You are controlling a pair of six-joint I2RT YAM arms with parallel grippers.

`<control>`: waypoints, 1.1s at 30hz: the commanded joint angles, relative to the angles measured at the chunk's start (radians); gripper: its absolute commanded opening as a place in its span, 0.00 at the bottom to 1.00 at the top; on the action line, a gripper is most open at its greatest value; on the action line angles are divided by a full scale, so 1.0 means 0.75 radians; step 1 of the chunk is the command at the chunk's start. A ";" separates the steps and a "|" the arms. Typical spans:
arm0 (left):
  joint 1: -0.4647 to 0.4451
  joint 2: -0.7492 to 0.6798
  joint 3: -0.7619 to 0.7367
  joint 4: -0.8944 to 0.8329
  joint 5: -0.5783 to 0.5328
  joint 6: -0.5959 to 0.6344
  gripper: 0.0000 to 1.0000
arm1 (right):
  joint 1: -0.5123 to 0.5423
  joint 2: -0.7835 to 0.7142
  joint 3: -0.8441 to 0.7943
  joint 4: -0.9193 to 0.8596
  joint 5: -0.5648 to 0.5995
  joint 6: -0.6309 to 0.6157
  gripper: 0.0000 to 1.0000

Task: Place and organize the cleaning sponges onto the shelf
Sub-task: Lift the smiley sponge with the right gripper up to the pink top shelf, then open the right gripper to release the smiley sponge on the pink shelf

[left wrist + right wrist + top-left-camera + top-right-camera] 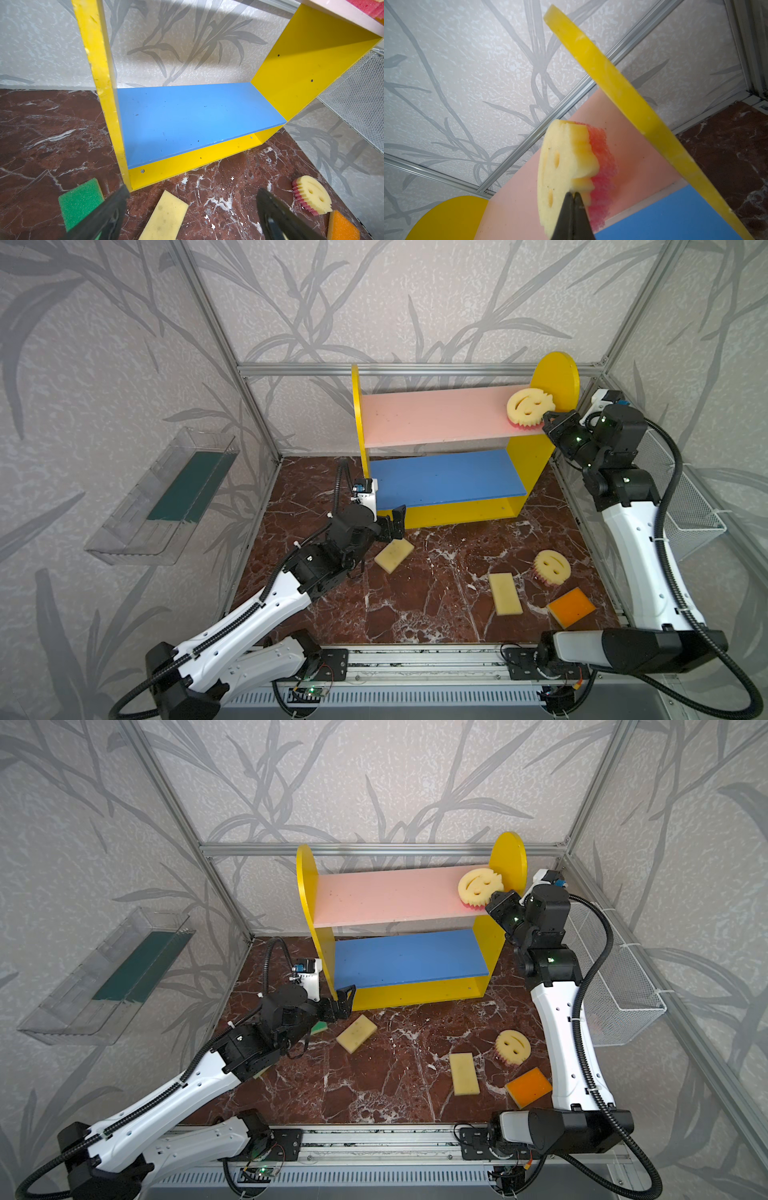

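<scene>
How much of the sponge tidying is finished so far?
Barely begun. One smiley sponge is on the pink board, its edge just at the tips of the shut, empty right gripper. The left gripper hangs open, empty. Left on the floor: two pale rectangles, the green sponge, the orange sponge, a second smiley.

Shelf [457, 516] at back centre of table [436, 614]. Round sponge [528, 406] on top board [432, 418], R end, by side panel [559, 377]. On table before shelf, L to R: L sponge [319, 1027], slab sponge [394, 555], 2nd slab [505, 593], 2nd round sponge [552, 567]; square sponge [571, 607] just before that, front R. Tray [166, 497] far L, off table; basket [685, 506] far R, off table.
</scene>
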State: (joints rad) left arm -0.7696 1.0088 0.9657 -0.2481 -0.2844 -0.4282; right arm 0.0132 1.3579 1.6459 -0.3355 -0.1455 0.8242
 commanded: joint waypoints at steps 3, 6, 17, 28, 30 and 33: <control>-0.003 0.005 -0.021 0.030 0.015 -0.012 0.98 | -0.005 -0.016 -0.033 0.083 0.039 0.040 0.08; -0.001 0.001 -0.028 0.030 0.016 -0.018 0.97 | -0.005 -0.028 -0.061 0.113 0.039 0.043 0.24; -0.001 -0.006 -0.041 0.028 0.008 -0.025 0.97 | -0.005 -0.007 -0.043 0.133 -0.038 0.018 0.54; -0.001 -0.040 -0.052 0.012 -0.001 -0.022 0.98 | -0.005 -0.066 -0.038 0.071 -0.120 -0.090 0.79; -0.001 -0.046 -0.054 -0.001 -0.002 -0.020 0.98 | -0.005 -0.113 -0.069 0.042 -0.126 -0.107 0.79; -0.002 -0.066 -0.071 -0.015 -0.007 -0.028 0.99 | -0.005 -0.197 -0.158 0.008 -0.137 -0.119 0.79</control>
State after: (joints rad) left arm -0.7696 0.9855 0.9337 -0.2337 -0.2764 -0.4416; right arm 0.0128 1.2930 1.5696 -0.2943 -0.2226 0.7677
